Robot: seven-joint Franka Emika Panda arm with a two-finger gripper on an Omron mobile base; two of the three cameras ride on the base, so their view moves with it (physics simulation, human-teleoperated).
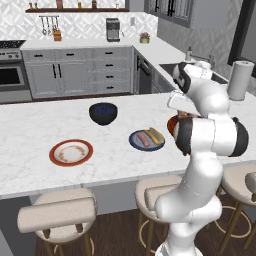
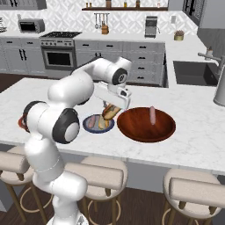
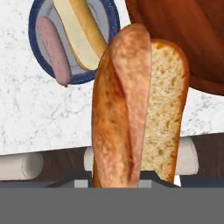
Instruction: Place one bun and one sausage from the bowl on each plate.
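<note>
My gripper is shut on a long split bun, held just above the counter between the slate-blue plate and the reddish-brown bowl. The bun hangs tilted over the blue plate's right edge. That plate carries a pink sausage and another bun. The wide bowl to the right holds one sausage. The white plate with the orange-red rim lies bare, farther left on the counter. My fingertips show on either side of the bun in the hand view.
A dark blue-black bowl stands behind the plates. A paper towel roll is at the counter's right end, near the sink. Padded stools line the counter's front edge below.
</note>
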